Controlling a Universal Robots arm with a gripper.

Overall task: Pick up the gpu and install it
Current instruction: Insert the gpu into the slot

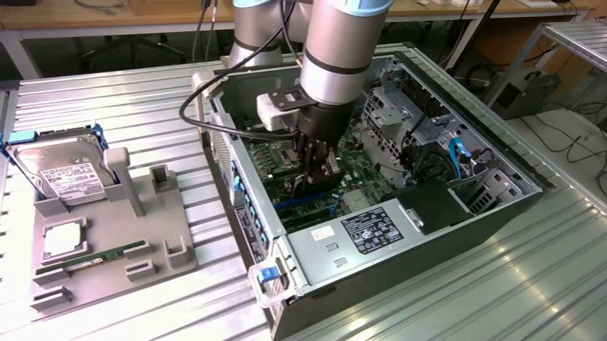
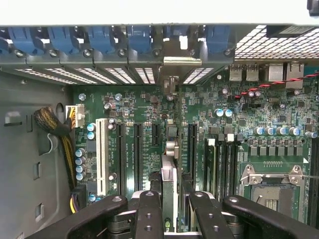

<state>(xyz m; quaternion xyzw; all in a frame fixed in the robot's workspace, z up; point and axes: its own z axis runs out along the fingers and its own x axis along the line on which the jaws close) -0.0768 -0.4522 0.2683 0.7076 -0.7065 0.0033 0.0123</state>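
Reaching down into the open computer case (image 1: pixel 417 277), the arm (image 1: pixel 334 64) holds its claw (image 1: pixel 318 170) over the green main board (image 2: pixel 239 107). Around it the wrist view shows a white slot (image 2: pixel 102 154), several long black slots (image 2: pixel 122 154), the memory slots (image 2: pixel 219 167) and the bare processor socket (image 2: pixel 271 186). A braided cable bundle (image 2: pixel 50 122) with yellow wires (image 2: pixel 67 152) lies beside a grey metal panel, and a red-and-black twisted pair (image 2: pixel 279 82) crosses near the rear ports. Blue clips (image 2: pixel 99 40) and vented slot covers (image 2: pixel 99 74) line the case's rear wall. A labelled power box (image 1: pixel 365 231) sits in the near corner of the case. Outside it, on the exterior view's left, a grey holder (image 1: pixel 114 245) on the slatted table (image 1: pixel 493 298) carries the hard drive (image 1: pixel 62 174), a square chip (image 1: pixel 62 238) and the green memory stick (image 1: pixel 95 259).

The claw is clamped on the gpu (image 2: pixel 168 172), with its fingers (image 2: pixel 149 209) pressing on both faces. The card is thin and dark, seen edge-on as a pale strip, and has a silver bracket (image 2: pixel 182 60) at its far end. It stands on edge among the black slots and parallel to them. Its long axis points from the claw to the rear wall, and the bracket end meets that wall between the vented covers. Whether its lower edge sits in a slot cannot be told.
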